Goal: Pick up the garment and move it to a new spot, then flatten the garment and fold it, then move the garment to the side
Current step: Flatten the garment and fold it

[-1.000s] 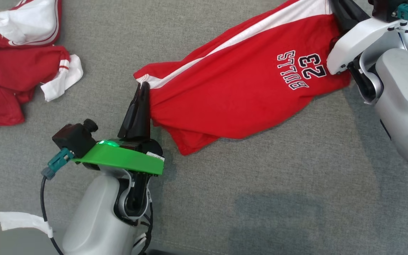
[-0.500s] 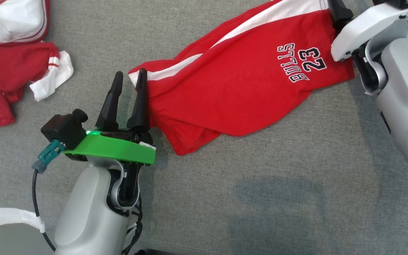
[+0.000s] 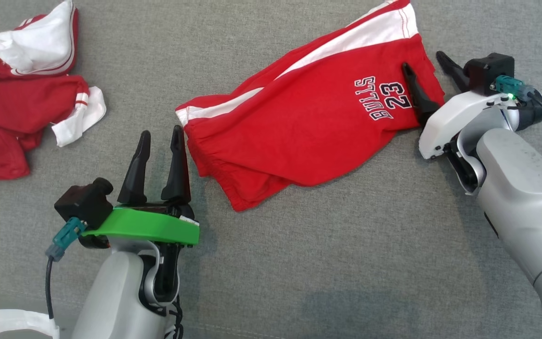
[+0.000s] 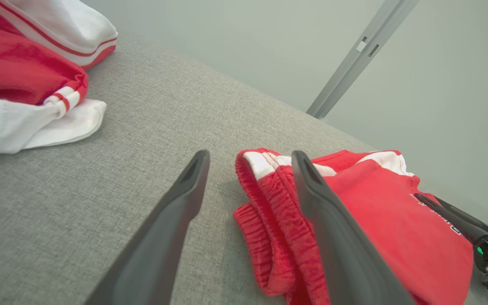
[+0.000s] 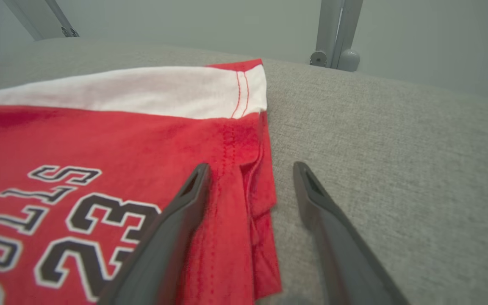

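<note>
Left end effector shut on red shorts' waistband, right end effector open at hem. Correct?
No: the left end effector is open, per the left wrist view, spread beside the waistband of the red shorts; right end effector open at the hem.

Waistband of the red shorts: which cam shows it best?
Left wrist view: the gathered waistband lies close up, ruching clear. Head view has it small at the left end of the shorts. Right wrist view shows the opposite hem instead.

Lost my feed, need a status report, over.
Left pincer open by waistband; right pincer open astride leg hem. Red Bulls shorts lie loose on grey upholstery. Other clothes heaped left, clear.
</note>
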`<state>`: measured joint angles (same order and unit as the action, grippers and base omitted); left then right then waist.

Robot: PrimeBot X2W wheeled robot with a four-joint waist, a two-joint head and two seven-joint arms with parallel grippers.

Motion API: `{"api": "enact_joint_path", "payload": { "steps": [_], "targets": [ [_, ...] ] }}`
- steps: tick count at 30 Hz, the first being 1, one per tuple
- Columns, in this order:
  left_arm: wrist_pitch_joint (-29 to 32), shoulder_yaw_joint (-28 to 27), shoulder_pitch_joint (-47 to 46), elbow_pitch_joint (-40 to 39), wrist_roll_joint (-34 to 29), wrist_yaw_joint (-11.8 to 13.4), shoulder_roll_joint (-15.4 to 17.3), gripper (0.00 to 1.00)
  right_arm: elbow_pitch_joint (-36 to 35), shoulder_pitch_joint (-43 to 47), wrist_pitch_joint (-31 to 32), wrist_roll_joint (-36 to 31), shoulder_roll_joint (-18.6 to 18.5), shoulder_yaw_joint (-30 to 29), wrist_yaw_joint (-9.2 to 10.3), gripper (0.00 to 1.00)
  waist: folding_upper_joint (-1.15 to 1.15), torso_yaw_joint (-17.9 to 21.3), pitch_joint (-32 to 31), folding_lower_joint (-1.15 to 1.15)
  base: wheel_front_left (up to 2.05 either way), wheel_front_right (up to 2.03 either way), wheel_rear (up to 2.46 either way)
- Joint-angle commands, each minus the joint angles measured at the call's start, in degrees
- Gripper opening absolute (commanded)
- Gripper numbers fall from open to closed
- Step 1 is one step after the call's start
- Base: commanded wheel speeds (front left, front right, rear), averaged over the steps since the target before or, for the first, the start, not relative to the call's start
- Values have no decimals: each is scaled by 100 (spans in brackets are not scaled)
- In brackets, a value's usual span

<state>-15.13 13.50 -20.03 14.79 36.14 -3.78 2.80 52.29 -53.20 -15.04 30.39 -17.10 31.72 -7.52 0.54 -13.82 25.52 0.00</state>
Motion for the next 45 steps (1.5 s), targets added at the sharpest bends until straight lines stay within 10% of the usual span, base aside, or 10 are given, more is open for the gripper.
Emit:
{"api": "enact_joint_path", "payload": {
  "steps": [1, 4, 5, 6, 7, 32, 45],
  "targets": [
    [-2, -11, 72, 10, -48, 16, 20, 100, 175, 85, 93, 63, 54, 66, 6, 100, -54, -26, -54, 0, 0, 0, 0],
    [-2, -23, 80, 36, -73, 18, 19, 100, 379, 85, 254, 178, 141, 188, 4, 100, -54, -53, -78, 0, 0, 0, 0],
    [-2, -22, 86, 44, -84, 13, 19, 100, 439, 91, 287, 209, 160, 221, 4, 84, -54, -64, -92, 0, 0, 0, 0],
    [-2, -22, 93, 52, -106, 13, 19, 100, 486, 101, 307, 243, 176, 256, 3, 27, -54, -73, -110, 0, 0, 0, 0],
    [-2, -21, 99, 65, -115, 13, 19, 100, 519, 113, 309, 299, 195, 271, 3, 0, -54, -79, -134, 0, 0, 0, 0],
    [-1, -540, 1104, 635, -755, -199, 20, 100, -373, 2049, -21, 1774, 387, -406, 5, 0, -54, 1094, -1806, 0, 0, 0, 0],
    [-1, -630, 1221, 639, -814, -261, 20, 100, -934, 2850, -20, 1476, 351, -1102, 4, 0, -54, 1420, -1878, 0, 0, 0, 0]
  ]
}}
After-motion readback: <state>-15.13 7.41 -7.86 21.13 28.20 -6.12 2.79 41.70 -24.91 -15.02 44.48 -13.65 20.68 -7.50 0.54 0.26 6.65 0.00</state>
